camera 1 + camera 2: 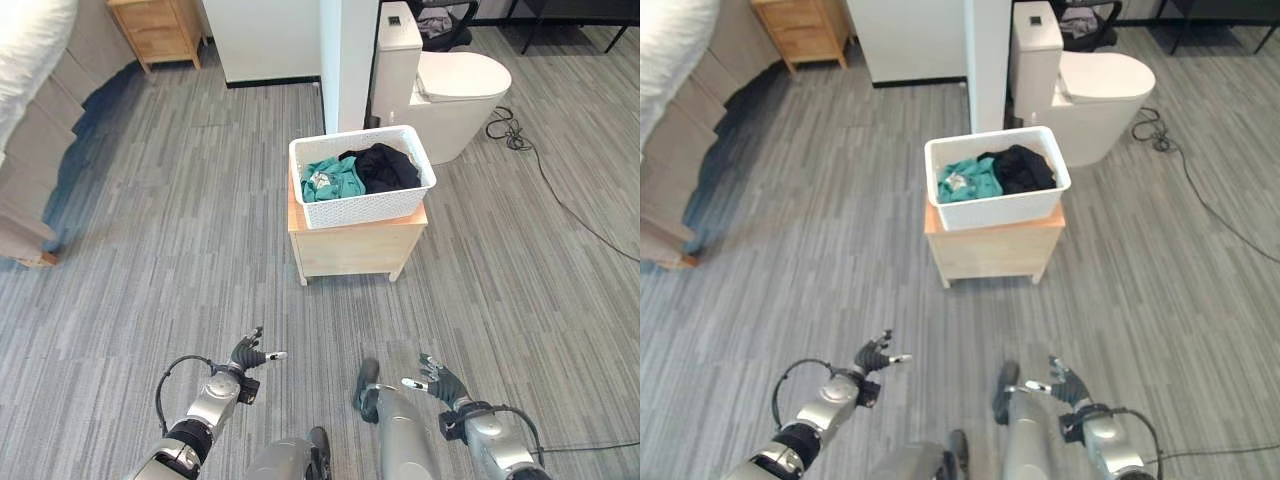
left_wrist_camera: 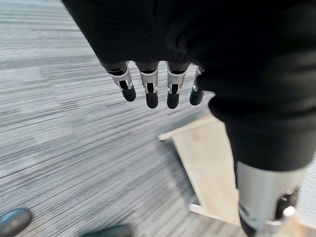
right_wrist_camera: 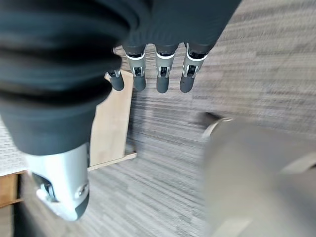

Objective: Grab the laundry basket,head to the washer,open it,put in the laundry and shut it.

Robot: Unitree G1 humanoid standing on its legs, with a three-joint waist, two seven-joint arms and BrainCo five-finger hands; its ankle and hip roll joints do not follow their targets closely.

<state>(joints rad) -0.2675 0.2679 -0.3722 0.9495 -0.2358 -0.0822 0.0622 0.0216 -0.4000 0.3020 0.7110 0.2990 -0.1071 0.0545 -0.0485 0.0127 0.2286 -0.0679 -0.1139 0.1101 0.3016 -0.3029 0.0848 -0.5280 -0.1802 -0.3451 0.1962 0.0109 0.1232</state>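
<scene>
Wooden stand [image 1: 358, 243] bears laundry basket [image 1: 365, 205], well beyond both hands' fingers [image 2: 152, 94].

White perforated plastic laundry basket [image 1: 362, 196] of soft cloth on matt pale-wood cabinet [image 1: 355, 243]

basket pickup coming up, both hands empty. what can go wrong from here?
1. The white laundry basket overhangs the small wooden stand; an uneven pull could tip it and spill the clothes.
2. Left hand and right hand are open and well short of it, so the approach could knock the stand.
</scene>
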